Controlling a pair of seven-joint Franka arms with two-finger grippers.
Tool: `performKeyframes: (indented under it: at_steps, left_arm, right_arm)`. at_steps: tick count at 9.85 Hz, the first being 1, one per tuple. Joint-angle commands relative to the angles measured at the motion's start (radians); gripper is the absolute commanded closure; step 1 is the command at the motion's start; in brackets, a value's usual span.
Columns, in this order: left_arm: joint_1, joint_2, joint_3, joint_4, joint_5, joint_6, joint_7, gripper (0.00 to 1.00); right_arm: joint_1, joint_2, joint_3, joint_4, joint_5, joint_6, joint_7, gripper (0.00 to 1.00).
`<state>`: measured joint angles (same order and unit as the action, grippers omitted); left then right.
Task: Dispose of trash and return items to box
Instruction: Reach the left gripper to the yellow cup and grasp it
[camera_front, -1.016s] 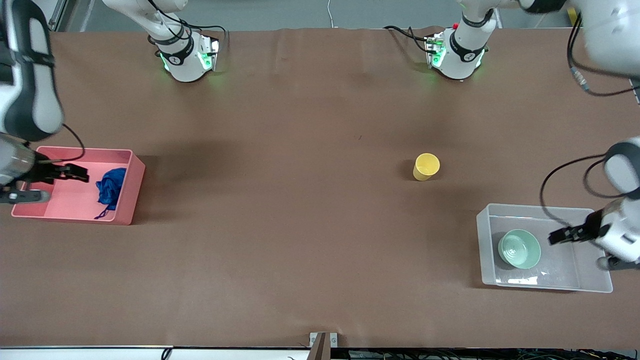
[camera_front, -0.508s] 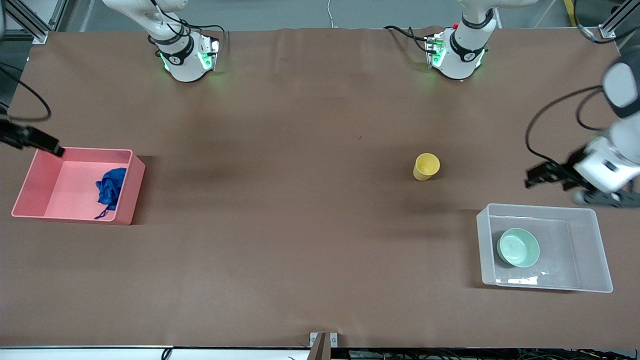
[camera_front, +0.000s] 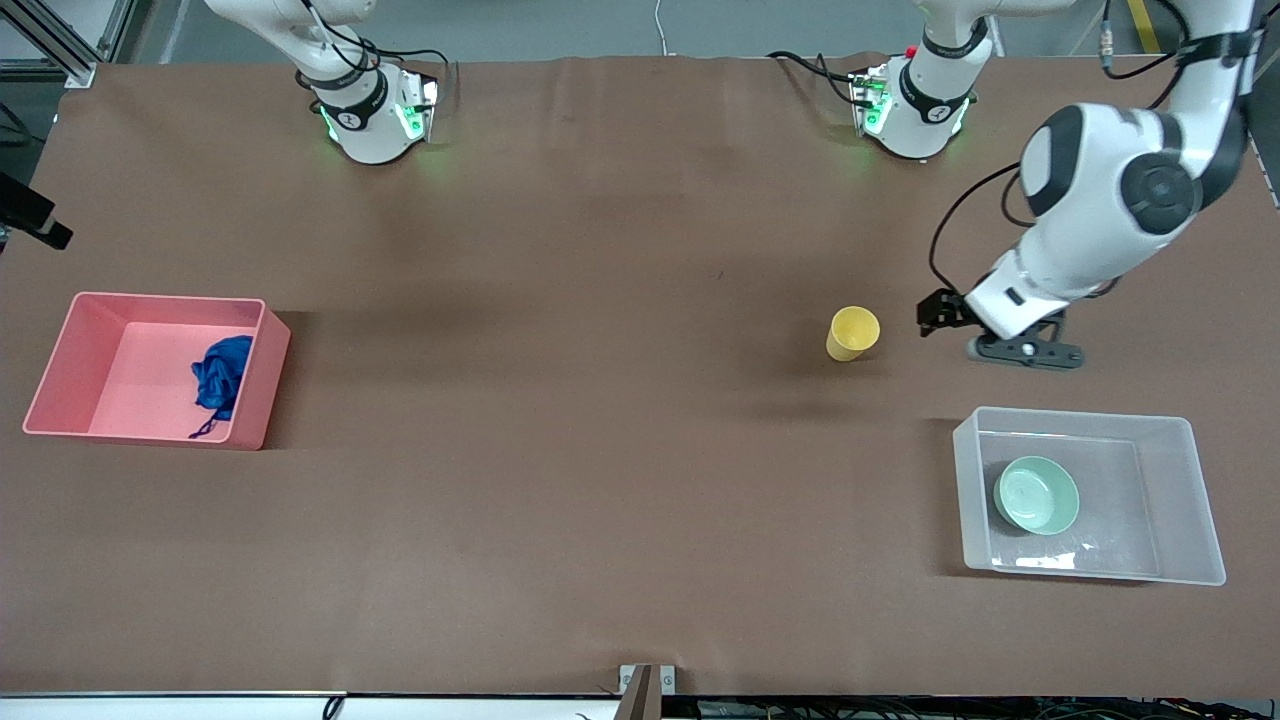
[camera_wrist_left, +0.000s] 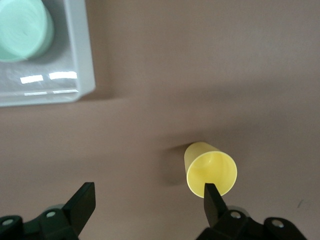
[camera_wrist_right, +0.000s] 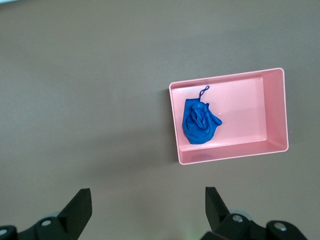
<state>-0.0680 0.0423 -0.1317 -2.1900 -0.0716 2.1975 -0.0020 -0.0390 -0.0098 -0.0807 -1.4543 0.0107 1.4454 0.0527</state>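
Beside the small yellow plastic cup (camera_front: 853, 333), on the side toward my left arm's end of the table, my left gripper (camera_front: 933, 314) hovers well above the table with its fingers (camera_wrist_left: 82, 203) spread wide apart and nothing between them. The cup stands upright on the brown table cover (camera_front: 600, 450), well apart from the clear translucent rectangular bin (camera_front: 1200, 500), which lies nearer the front camera and holds the pale mint-green round bowl (camera_front: 1037, 495).

From my left wrist, one fingertip overlaps the cup's rim while the other stands well off over bare cloth, so I judge I am off-centre. To do this well I should shift until the cup sits midway between my fingers, come down to take the wall below the rim, and close gently, since thin plastic may flex or tip if one finger arrives first.

My right gripper (camera_wrist_right: 145, 210) waits high near the table's edge at the right arm's end, fingers open and empty, looking down on the pink opaque rectangular bin (camera_front: 60, 350) where the bright blue fabric wad (camera_front: 221, 375) lies.
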Motion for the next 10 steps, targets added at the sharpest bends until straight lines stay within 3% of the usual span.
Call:
performKeyframes:
  at_steps: [1,3,5,7,8,10]
  left_arm:
    - [0.000,0.117,-0.060,-0.068,0.019,0.141,-0.009,0.04]
    - [0.000,0.169,-0.074,-0.109,0.027,0.227,-0.007,0.04]
    - [-0.001,0.244,-0.095,-0.105,0.027,0.277,-0.009,0.15]
    - [-0.001,0.254,-0.101,-0.116,0.027,0.280,-0.009,0.76]
    - [-0.001,0.254,-0.101,-0.122,0.027,0.278,-0.009,0.94]
    - [0.000,0.243,-0.101,-0.128,0.027,0.274,-0.006,1.00]
  right_arm:
    - [0.004,0.002,0.007,-0.003,-0.029,0.007,-0.024,0.00]
    - [0.013,0.002,0.006,-0.003,-0.040,0.010,-0.028,0.00]
    - [0.025,0.002,0.006,-0.003,-0.051,0.007,-0.021,0.00]
    - [0.024,0.002,0.006,-0.004,-0.045,0.021,-0.019,0.00]
    - [0.024,0.002,0.006,-0.006,-0.041,0.029,-0.019,0.00]
    - [0.022,0.002,0.006,-0.008,-0.038,0.030,-0.019,0.00]
